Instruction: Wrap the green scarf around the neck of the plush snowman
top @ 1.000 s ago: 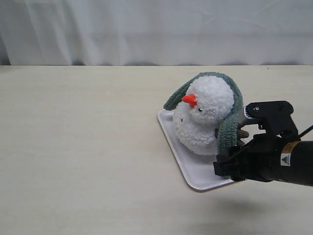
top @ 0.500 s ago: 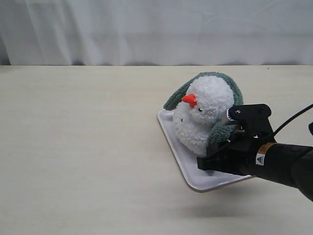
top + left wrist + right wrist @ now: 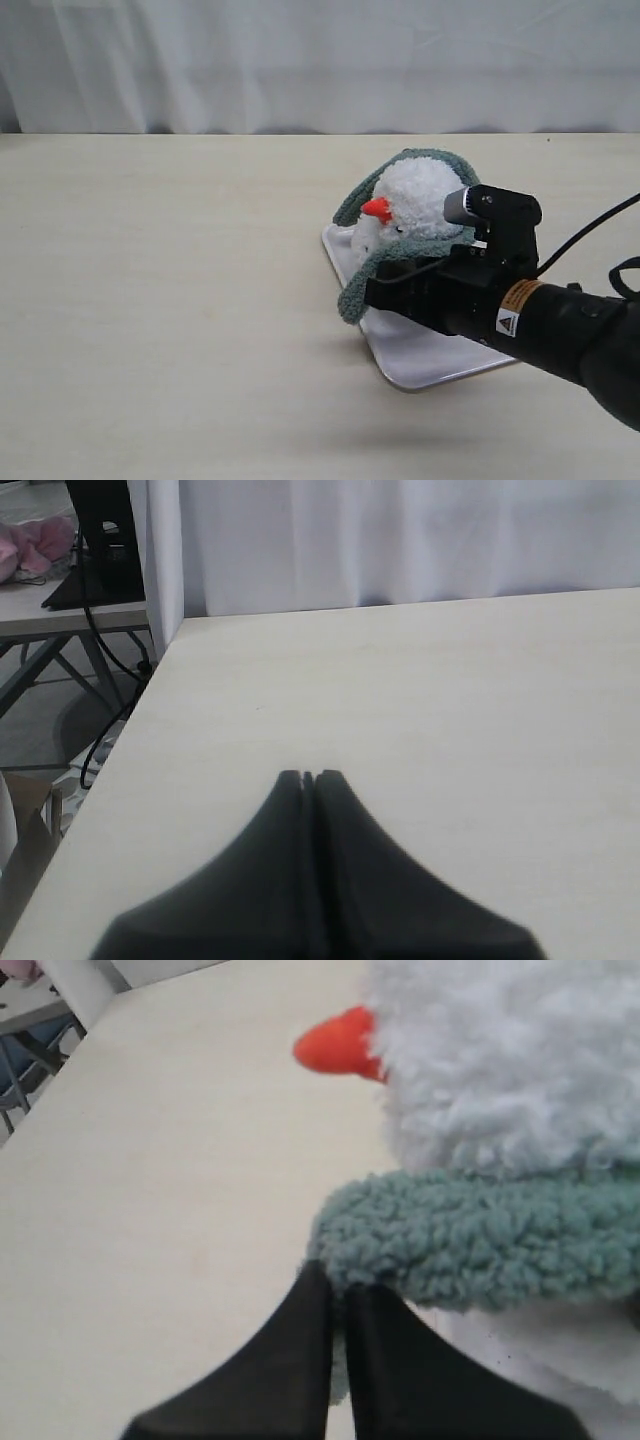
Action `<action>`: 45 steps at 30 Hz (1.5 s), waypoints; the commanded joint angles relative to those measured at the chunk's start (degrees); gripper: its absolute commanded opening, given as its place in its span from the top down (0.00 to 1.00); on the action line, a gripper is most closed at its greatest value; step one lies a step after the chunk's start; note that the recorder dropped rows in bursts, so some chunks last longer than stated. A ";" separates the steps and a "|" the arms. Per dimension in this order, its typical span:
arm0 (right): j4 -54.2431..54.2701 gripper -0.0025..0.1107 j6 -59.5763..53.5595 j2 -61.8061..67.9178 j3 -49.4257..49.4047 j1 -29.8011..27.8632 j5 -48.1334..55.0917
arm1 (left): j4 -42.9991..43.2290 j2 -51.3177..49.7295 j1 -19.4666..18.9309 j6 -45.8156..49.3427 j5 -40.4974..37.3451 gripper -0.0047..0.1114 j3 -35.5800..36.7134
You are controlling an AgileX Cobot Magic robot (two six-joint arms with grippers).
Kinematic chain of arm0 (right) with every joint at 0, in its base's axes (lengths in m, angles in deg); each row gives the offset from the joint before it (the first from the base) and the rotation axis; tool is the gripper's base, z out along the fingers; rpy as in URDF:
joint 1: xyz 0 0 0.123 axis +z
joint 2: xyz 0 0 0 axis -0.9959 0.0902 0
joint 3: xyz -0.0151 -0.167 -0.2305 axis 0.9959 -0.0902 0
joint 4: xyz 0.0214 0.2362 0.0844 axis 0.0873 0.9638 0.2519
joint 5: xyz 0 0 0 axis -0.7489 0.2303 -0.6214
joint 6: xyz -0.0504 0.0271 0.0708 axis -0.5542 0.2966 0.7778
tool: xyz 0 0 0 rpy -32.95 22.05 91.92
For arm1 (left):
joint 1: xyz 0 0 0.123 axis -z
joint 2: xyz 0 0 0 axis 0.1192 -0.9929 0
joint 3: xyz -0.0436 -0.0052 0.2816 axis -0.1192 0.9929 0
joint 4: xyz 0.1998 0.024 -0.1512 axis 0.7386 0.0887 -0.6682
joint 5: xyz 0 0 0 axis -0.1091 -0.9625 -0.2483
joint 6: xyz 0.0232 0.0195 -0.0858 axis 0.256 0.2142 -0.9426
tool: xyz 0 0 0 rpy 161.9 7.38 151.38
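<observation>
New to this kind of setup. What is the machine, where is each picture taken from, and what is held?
It is a robot with two arms, each ending in two fingers. One picture comes from a camera off the arms, looking over the table; the other two come from wrist cameras. A plush snowman sits on a white tray, a green scarf draped over it. The right fingers are shut on one scarf end, held in front below the orange nose. The left fingers are shut on nothing, above the table.
</observation>
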 commanded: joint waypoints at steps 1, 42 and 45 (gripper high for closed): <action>1.27 0.94 0.39 4.31 1.05 0.04 0.24 | -0.76 0.13 0.13 -0.01 1.80 0.96 0.11; -20.66 0.94 2.29 -25.17 13.97 -0.51 52.78 | -0.76 0.13 0.13 -0.01 1.80 0.96 0.11; -28.58 0.94 9.05 -22.86 20.54 -2.05 59.13 | -0.76 0.13 0.13 -0.01 1.80 0.96 0.11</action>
